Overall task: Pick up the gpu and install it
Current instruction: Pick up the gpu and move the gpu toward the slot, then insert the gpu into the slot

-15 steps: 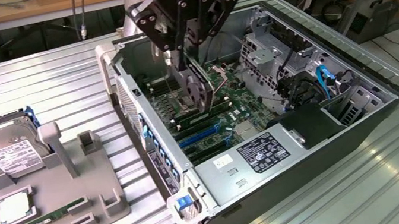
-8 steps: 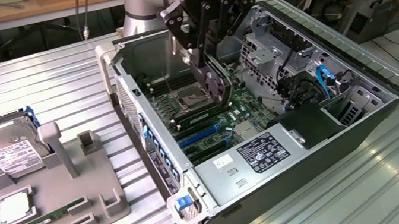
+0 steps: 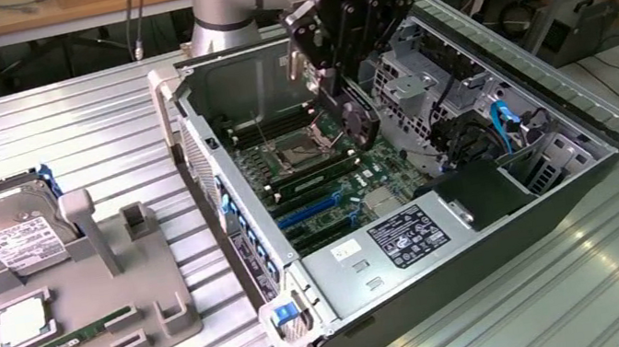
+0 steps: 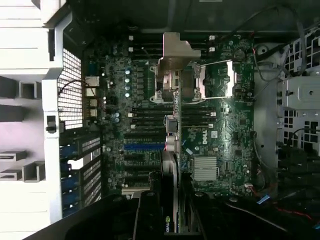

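Observation:
My gripper (image 3: 334,76) hangs over the open computer case (image 3: 219,150), shut on the gpu (image 3: 359,121). The card hangs edge-down from the fingers, well above the motherboard (image 3: 323,176). In the wrist view the gpu (image 4: 171,130) appears edge-on as a thin strip, with its silver end bracket (image 4: 176,52) at the far end. It runs over the memory slots and the blue expansion slot (image 4: 142,147). The dark fingers (image 4: 150,215) clamp the card from both sides. The card's edge does not touch a slot.
On the exterior view's left, a grey fixture (image 3: 115,279) holds a silver hard drive (image 3: 8,230), a processor chip (image 3: 23,323) and a green memory stick (image 3: 63,343). Inside the case, a drive cage (image 3: 414,87) and a black duct (image 3: 480,193) stand close to the card.

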Robot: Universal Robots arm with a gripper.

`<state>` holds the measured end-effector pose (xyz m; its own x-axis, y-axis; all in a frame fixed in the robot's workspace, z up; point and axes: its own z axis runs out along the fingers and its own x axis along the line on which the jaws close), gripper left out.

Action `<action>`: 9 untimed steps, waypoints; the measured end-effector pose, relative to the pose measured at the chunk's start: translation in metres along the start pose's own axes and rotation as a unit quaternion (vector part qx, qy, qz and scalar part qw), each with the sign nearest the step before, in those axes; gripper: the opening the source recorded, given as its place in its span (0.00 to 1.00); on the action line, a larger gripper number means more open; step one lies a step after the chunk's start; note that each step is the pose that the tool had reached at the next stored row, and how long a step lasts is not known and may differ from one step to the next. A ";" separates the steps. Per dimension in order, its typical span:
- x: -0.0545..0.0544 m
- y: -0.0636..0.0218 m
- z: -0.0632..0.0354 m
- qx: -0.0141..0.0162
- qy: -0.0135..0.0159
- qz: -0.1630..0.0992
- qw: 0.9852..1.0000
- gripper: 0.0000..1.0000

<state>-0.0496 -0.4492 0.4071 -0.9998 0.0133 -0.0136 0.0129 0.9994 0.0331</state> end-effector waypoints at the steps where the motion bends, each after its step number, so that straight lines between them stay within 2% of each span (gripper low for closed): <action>1: -0.008 0.0021 0.0033 0.000 0.000 0.000 1.000 0.26; 3: -0.015 0.0028 0.0082 0.000 0.000 0.000 1.000 0.26; 9: -0.015 0.0028 0.0085 0.000 0.000 0.000 1.000 0.26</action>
<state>-0.0345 -0.4464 0.3988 -0.9998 0.0131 -0.0136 0.0127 0.9994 0.0325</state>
